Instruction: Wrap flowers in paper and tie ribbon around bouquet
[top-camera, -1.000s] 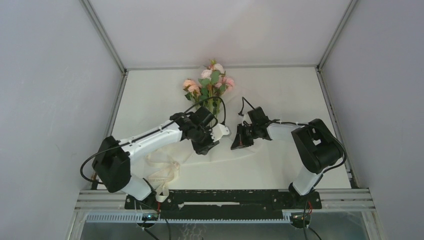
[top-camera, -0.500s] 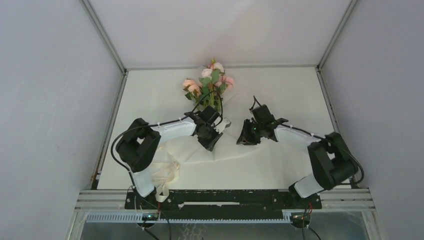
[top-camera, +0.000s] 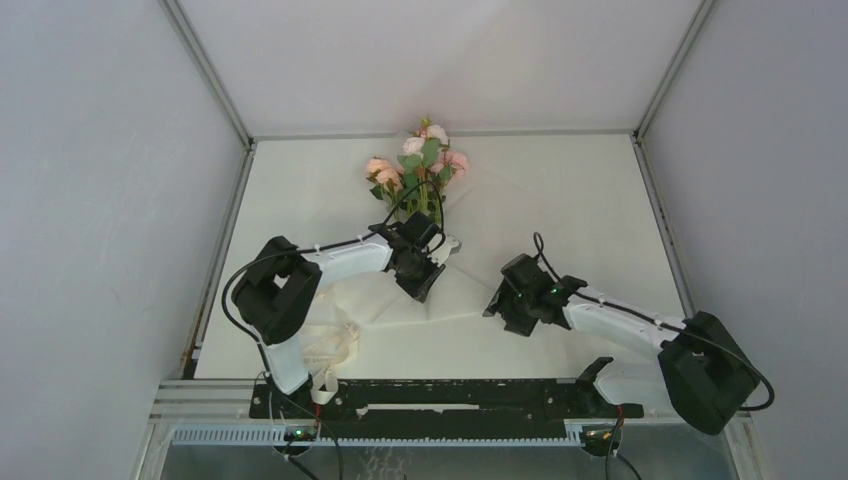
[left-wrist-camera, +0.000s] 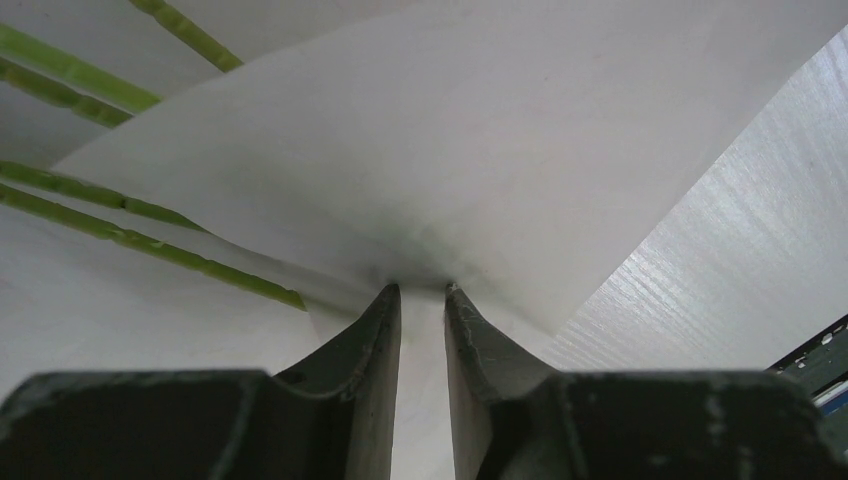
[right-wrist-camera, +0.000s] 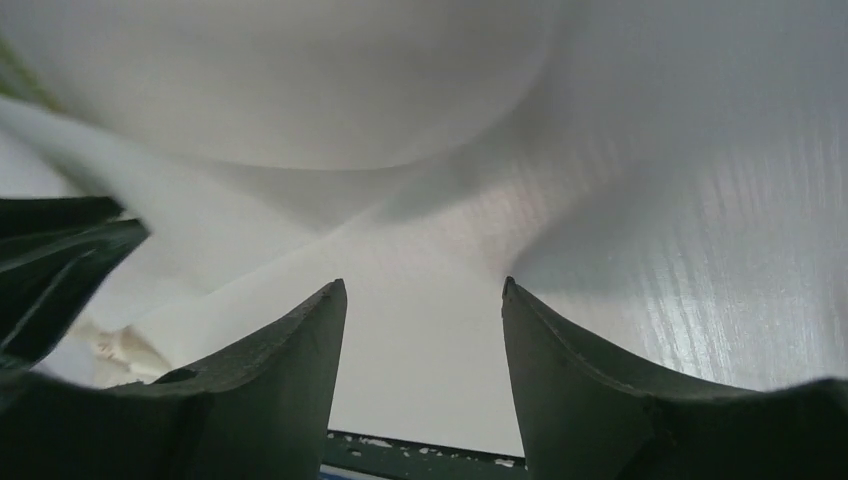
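Note:
The flowers (top-camera: 420, 165), pink blooms with green leaves, lie at the far middle of the table, their green stems (left-wrist-camera: 150, 245) running under a folded flap of the paper (left-wrist-camera: 450, 150). The off-white paper (top-camera: 400, 305) spreads flat below them. My left gripper (top-camera: 430, 268) is over the stems, its jaws (left-wrist-camera: 423, 288) nearly together on the base of the raised paper flap. My right gripper (top-camera: 497, 305) sits low at the paper's right edge and stands open (right-wrist-camera: 422, 285) with nothing between its fingers. The paper (right-wrist-camera: 300, 100) curves up ahead of it. The cream ribbon (top-camera: 328, 345) lies looped at the near left.
The white table (top-camera: 600, 200) is bordered by metal rails (top-camera: 225, 240) on both sides and grey walls behind. A black bar (top-camera: 450, 395) runs along the near edge by the arm bases. The ribbon's loops lie close to the left arm's base.
My right gripper has opened, let go and drawn back toward the near right, lower on the table. The left arm has folded its elbow in while its gripper stays at the paper flap.

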